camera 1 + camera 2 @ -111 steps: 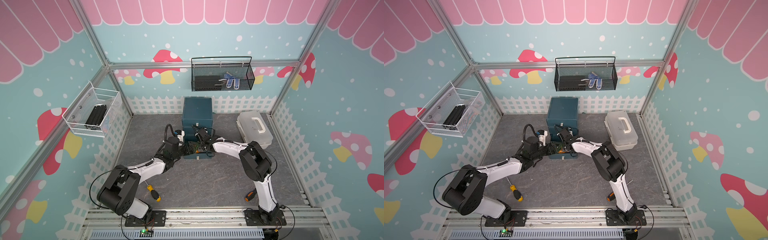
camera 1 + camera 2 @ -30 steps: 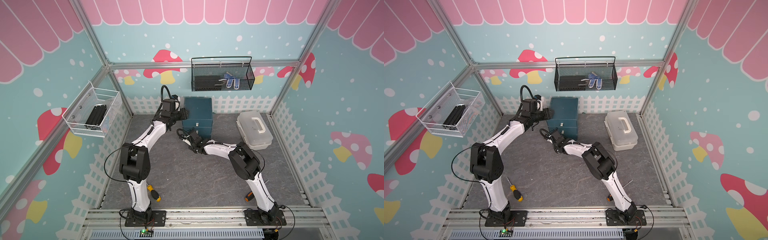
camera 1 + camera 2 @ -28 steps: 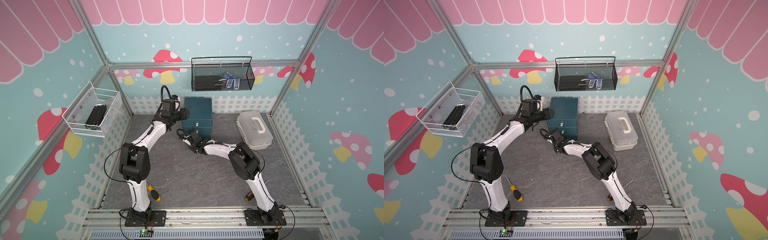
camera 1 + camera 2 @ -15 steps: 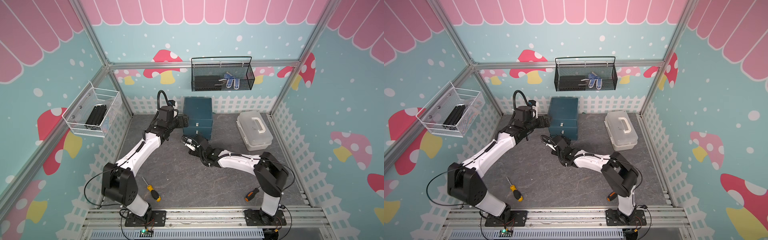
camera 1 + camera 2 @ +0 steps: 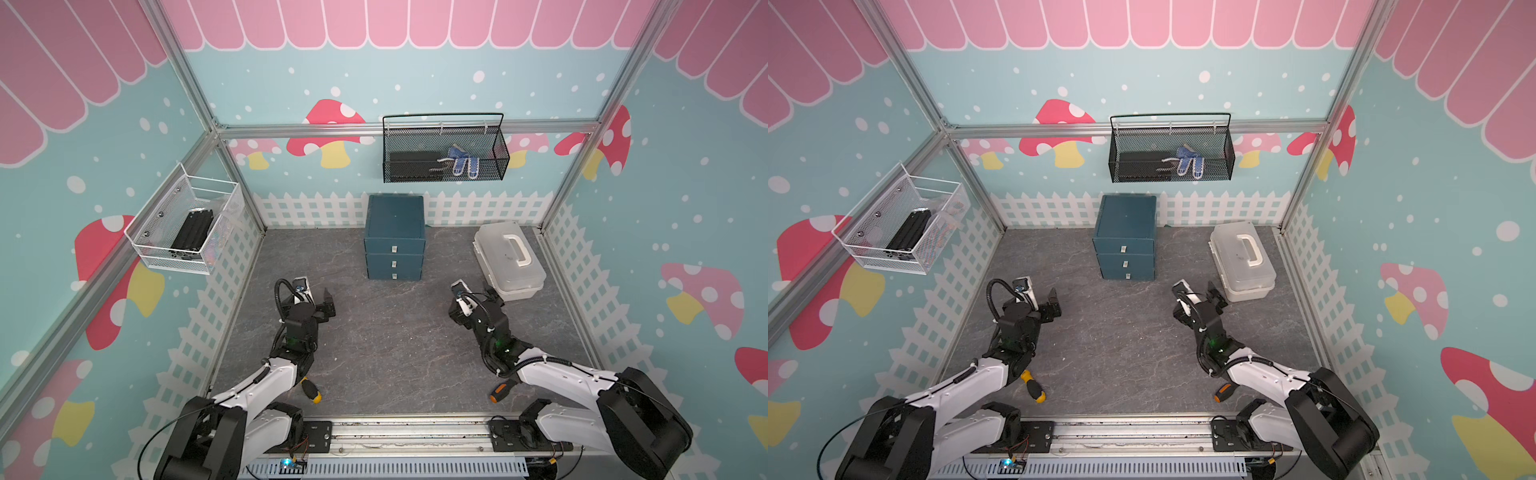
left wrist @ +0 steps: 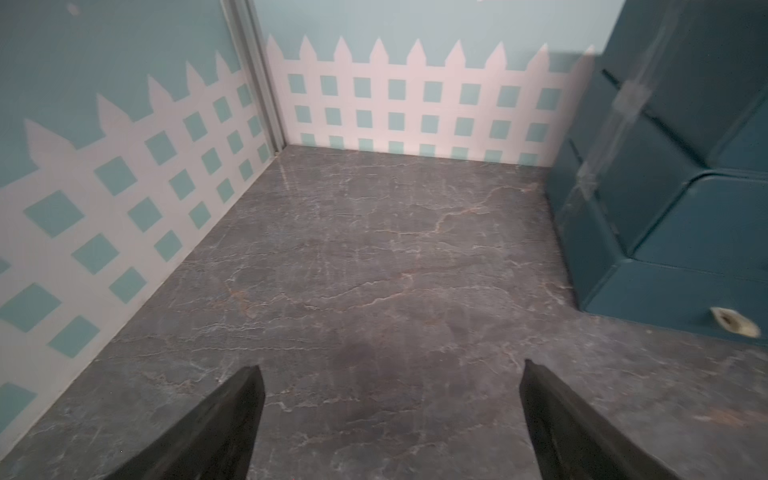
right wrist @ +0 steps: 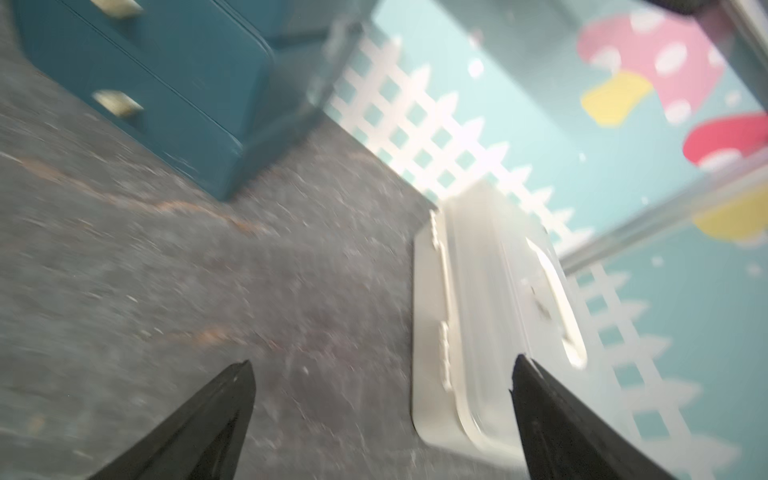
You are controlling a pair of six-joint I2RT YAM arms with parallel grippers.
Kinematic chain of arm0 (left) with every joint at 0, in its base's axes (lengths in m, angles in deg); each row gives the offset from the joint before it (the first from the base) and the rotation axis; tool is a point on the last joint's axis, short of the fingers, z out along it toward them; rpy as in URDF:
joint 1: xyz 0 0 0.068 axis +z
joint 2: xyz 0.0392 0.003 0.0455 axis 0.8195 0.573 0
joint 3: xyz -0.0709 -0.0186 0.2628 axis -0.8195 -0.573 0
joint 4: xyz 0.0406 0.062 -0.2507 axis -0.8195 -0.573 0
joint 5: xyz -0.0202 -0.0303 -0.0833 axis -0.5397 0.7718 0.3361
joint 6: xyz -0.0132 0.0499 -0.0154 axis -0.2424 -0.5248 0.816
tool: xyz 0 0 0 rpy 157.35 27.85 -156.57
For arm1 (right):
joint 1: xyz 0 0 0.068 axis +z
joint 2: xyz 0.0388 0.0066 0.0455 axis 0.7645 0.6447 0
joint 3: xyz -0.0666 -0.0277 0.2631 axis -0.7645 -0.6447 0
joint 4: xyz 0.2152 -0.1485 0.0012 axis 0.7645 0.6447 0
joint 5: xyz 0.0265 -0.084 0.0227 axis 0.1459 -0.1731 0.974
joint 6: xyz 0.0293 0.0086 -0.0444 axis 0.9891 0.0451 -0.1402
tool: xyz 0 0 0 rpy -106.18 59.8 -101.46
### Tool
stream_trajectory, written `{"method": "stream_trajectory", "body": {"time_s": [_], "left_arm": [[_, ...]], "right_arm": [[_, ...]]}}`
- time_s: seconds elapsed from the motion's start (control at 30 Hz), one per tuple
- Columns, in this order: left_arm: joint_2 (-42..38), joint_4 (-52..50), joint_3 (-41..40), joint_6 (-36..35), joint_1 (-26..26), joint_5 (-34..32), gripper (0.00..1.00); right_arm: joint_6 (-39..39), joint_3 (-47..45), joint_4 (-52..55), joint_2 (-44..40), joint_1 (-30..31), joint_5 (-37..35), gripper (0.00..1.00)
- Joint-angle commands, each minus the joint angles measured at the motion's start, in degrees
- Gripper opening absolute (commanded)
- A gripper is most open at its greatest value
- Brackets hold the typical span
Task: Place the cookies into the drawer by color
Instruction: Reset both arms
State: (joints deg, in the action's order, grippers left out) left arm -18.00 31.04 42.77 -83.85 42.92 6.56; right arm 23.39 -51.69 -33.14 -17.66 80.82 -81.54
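Left gripper [image 6: 390, 365] and right gripper [image 7: 382, 360] sit spread wide and empty, clear of the dark teal three-drawer cabinet [image 5: 395, 232], which stands against the rear fence with all three drawers shut. No foil cookie packets are in view, so the sorting looks finished, and parking well likely means keeping the right gripper off the translucent white handled case [image 5: 509, 262] just beside it. Count: one cabinet, one case, one yellow-handled screwdriver [image 5: 311, 390], one orange-handled screwdriver [image 5: 498, 390].

blurred: white case [image 7: 490, 291], right wrist view; cut off: drawer [image 6: 685, 124], left wrist view
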Motion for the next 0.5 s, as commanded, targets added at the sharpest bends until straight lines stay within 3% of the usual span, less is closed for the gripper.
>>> {"method": "stream_trajectory", "body": {"time_s": [0.0, 0.03, 0.17, 0.3, 0.37, 0.43, 0.47], "left_arm": [[3.9, 12.5, -1.2, -1.8, 2.1, 0.0, 0.99], [6.2, 18.2, -2.6, -2.2, 3.4, 1.4, 0.99], [6.3, 23.3, -5.1, -4.1, 5.5, 3.2, 0.99], [17.6, 35.6, -5.0, -2.7, 8.8, 9.8, 0.99], [23.7, 41.3, -4.0, -4.3, 8.1, 8.4, 0.99], [20.1, 29.7, -1.5, -3.4, 7.6, 7.9, 0.99], [20.0, 25.9, 0.5, -3.4, 7.6, 7.6, 0.99]], "right_arm": [[1.5, -4.4, -7.7, -2.0, -4.3, 0.5, 0.99], [2.9, -6.1, -10.2, -1.5, -6.7, 1.8, 0.99], [9.5, -11.3, -25.4, 4.7, -16.9, 8.3, 0.99], [11.4, -10.1, -27.5, 8.6, -21.4, 12.7, 0.99], [11.9, -8.8, -28.9, 12.4, -22.8, 14.4, 0.99], [12.5, -7.6, -30.5, 15.5, -23.5, 13.3, 0.99], [13.7, -5.0, -25.8, 15.3, -24.1, 13.4, 0.99]]}}
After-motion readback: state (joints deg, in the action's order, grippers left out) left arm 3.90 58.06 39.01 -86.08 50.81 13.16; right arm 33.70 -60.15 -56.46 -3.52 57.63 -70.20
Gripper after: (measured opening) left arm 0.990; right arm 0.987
